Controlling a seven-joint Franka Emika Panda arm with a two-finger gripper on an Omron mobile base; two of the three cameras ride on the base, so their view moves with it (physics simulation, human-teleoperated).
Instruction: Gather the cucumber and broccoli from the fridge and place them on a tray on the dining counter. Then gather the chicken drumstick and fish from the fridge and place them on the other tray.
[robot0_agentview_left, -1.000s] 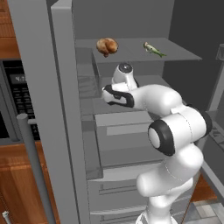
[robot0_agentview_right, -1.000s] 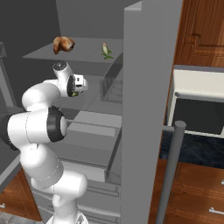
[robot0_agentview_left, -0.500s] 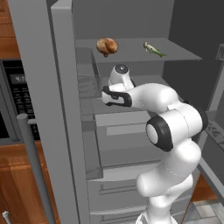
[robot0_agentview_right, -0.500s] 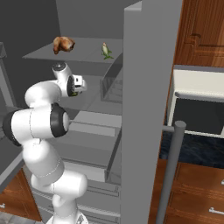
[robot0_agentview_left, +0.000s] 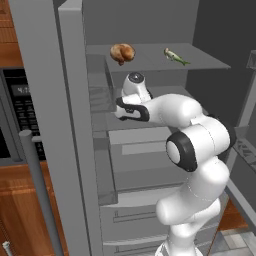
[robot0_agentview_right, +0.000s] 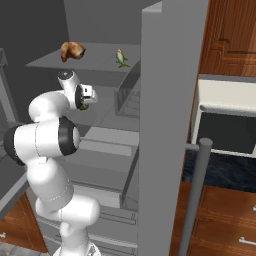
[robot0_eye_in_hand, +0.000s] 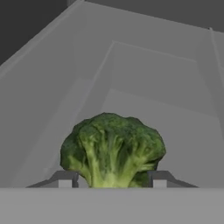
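Observation:
The fridge (robot0_agentview_left: 45, 100) stands open, and my arm reaches onto its middle shelf. In the hand view the broccoli (robot0_eye_in_hand: 113, 148) sits upright, a lumpy green head on a pale stem. My gripper (robot0_eye_in_hand: 111, 180) is open around it, with one fingertip to each side low down. From the right base view the gripper (robot0_agentview_right: 86, 98) shows a bit of green broccoli (robot0_agentview_right: 84, 106) under it. On the top shelf lie the chicken drumstick (robot0_agentview_left: 122, 52) at the left and the fish (robot0_agentview_left: 176, 56) at the right. The cucumber, the trays and the dining counter are out of view.
The open fridge door (robot0_agentview_right: 165, 125) with its bar handle (robot0_agentview_right: 197, 190) stands close on the right. The other door (robot0_agentview_left: 75, 125) and its handle (robot0_agentview_left: 40, 190) flank the arm's left. Drawer fronts (robot0_agentview_left: 135, 150) sit below the shelf. Wooden cabinets (robot0_agentview_right: 225, 40) are behind.
The hand has edged a little further onto the middle shelf, and its fingers now stand open on either side of the broccoli. The drumstick and fish have not moved.

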